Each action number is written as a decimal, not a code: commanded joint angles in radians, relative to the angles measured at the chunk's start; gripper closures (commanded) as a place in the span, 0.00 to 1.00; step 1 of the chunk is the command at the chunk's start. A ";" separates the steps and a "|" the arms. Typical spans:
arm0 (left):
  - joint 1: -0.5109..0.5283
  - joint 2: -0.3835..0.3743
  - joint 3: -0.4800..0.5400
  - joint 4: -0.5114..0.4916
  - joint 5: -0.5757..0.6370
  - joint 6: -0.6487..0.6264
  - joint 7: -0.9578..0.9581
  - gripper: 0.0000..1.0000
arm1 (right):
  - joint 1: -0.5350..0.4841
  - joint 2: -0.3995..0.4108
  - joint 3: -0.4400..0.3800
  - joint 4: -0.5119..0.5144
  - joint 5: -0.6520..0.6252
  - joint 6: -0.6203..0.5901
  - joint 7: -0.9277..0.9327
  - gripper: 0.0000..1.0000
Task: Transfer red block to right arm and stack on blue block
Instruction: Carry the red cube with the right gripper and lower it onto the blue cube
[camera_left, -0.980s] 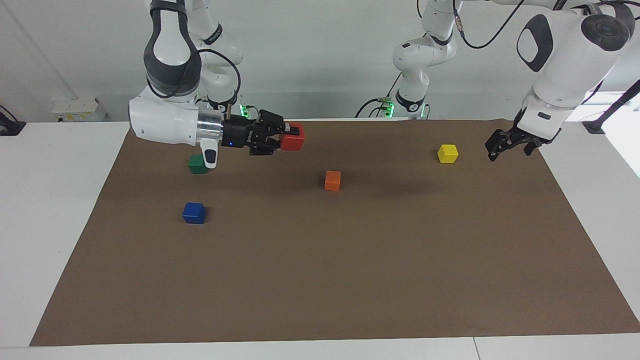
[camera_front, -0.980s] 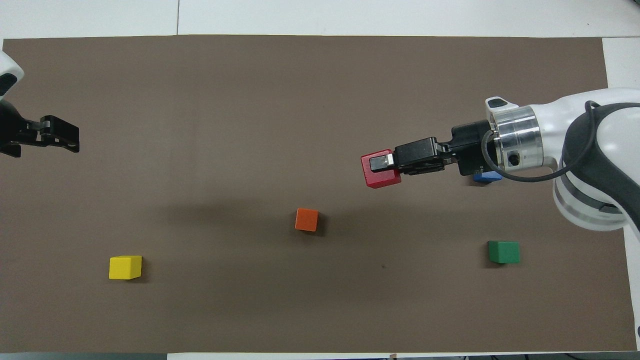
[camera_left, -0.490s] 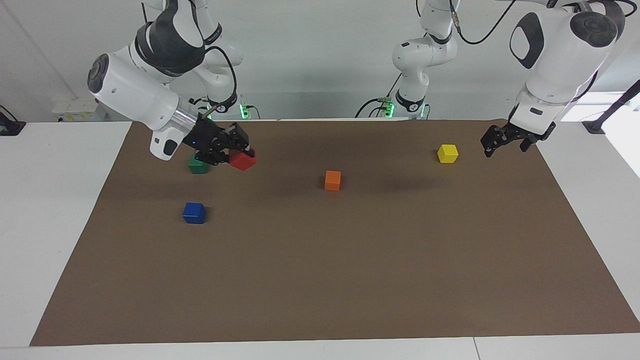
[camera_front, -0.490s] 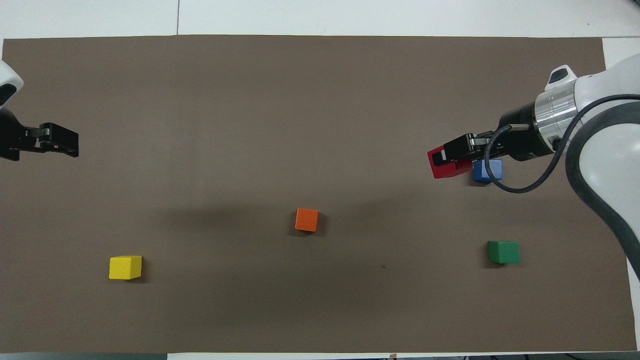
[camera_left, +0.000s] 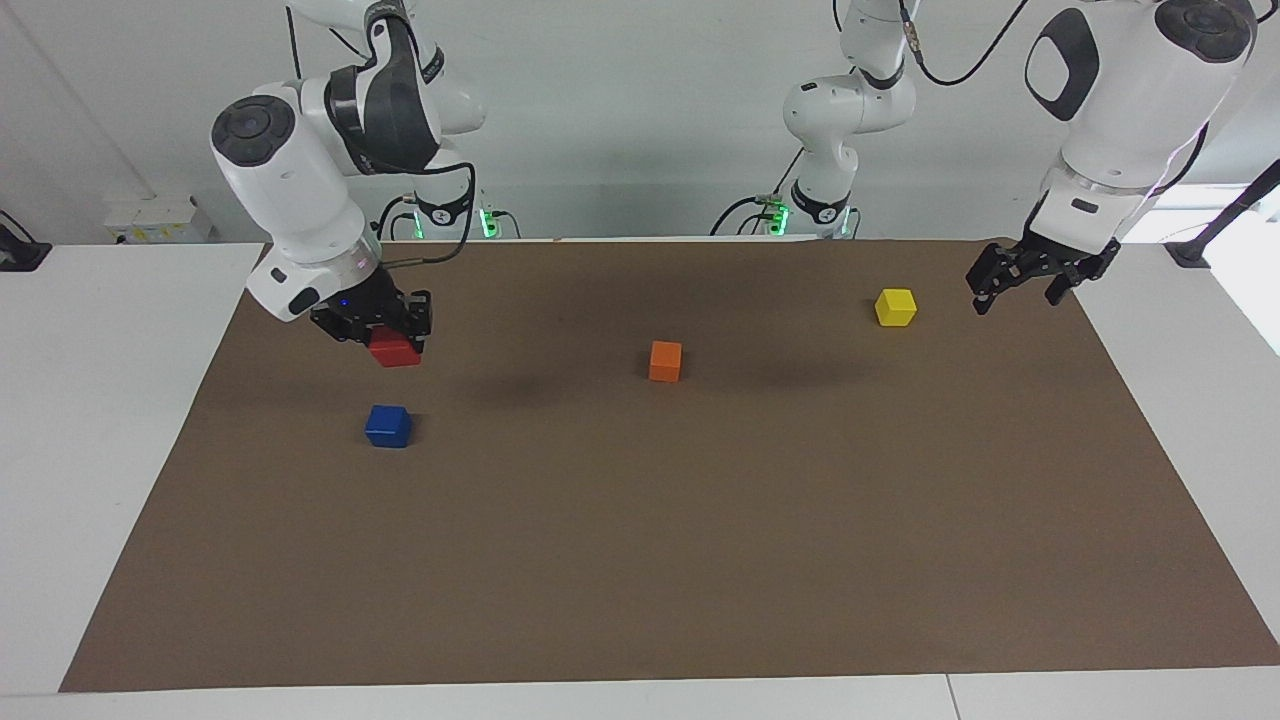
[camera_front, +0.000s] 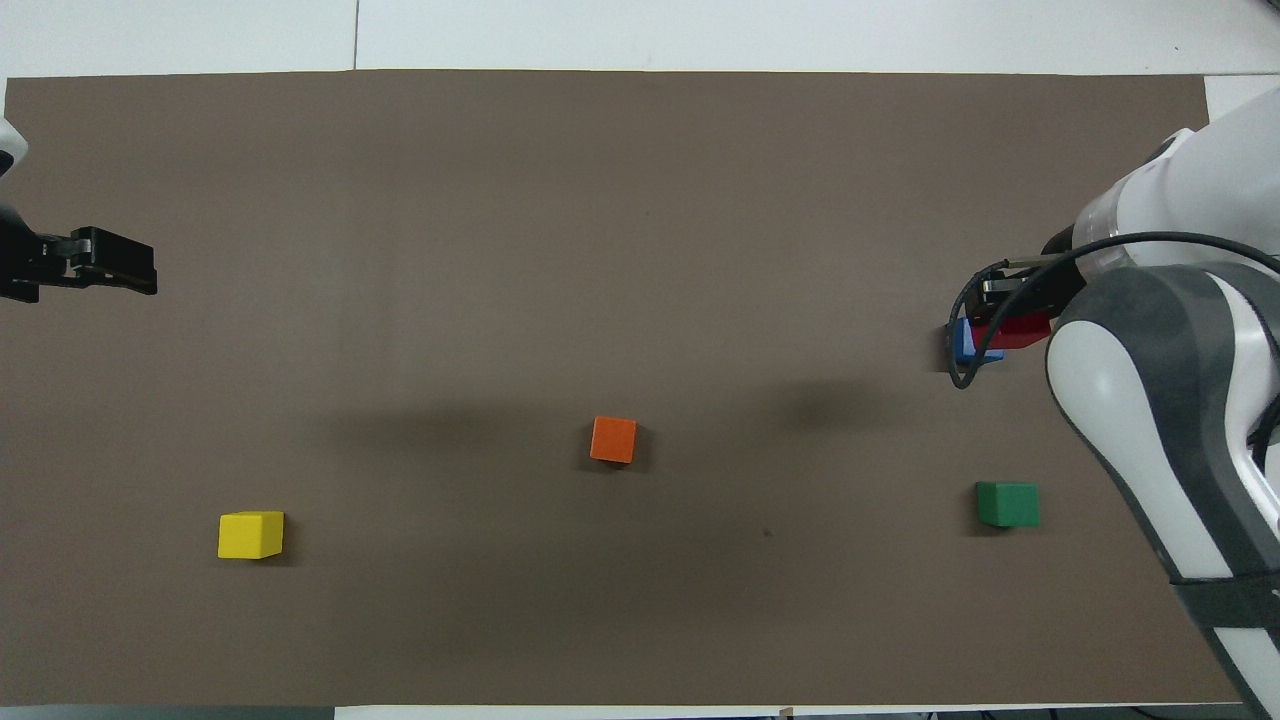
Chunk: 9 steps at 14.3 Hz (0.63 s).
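Observation:
The red block (camera_left: 397, 352) hangs above the brown mat, with my right gripper (camera_left: 388, 338) shut on it and pointing down. Below it the blue block (camera_left: 388, 426) rests on the mat, with a clear gap between the two in the facing view. From overhead the red block (camera_front: 1018, 331) overlaps part of the blue block (camera_front: 963, 345), and the right arm covers most of the right gripper (camera_front: 1010, 300). My left gripper (camera_left: 1018, 296) waits open and holds nothing, raised at the left arm's end of the table beside the yellow cube; in the overhead view the left gripper (camera_front: 105, 275) shows at the mat's edge.
An orange cube (camera_left: 665, 361) sits mid-mat and a yellow cube (camera_left: 895, 307) near the left arm's end. A green cube (camera_front: 1007, 503) lies nearer to the robots than the blue block; the right gripper hides it in the facing view. The brown mat (camera_left: 640, 560) covers the white table.
My right arm has swung the red block from the mat's middle toward its own end, turned the gripper from level to pointing down, and brought it over the blue block. The left gripper barely moved.

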<state>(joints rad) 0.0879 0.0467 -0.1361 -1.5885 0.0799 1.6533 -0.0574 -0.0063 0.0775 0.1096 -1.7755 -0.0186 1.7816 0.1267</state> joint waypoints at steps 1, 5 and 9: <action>-0.039 -0.021 0.032 -0.027 -0.020 0.019 0.018 0.00 | -0.008 -0.010 0.005 -0.102 -0.078 0.132 0.085 1.00; -0.108 -0.018 0.095 -0.018 -0.058 0.022 0.013 0.00 | -0.035 -0.008 0.005 -0.227 -0.118 0.332 0.110 1.00; -0.111 -0.005 0.093 0.016 -0.091 0.025 0.007 0.00 | -0.040 -0.004 0.005 -0.344 -0.121 0.536 0.074 1.00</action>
<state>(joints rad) -0.0006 0.0465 -0.0680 -1.5784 0.0245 1.6675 -0.0571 -0.0322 0.0899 0.1044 -2.0602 -0.1149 2.2302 0.2147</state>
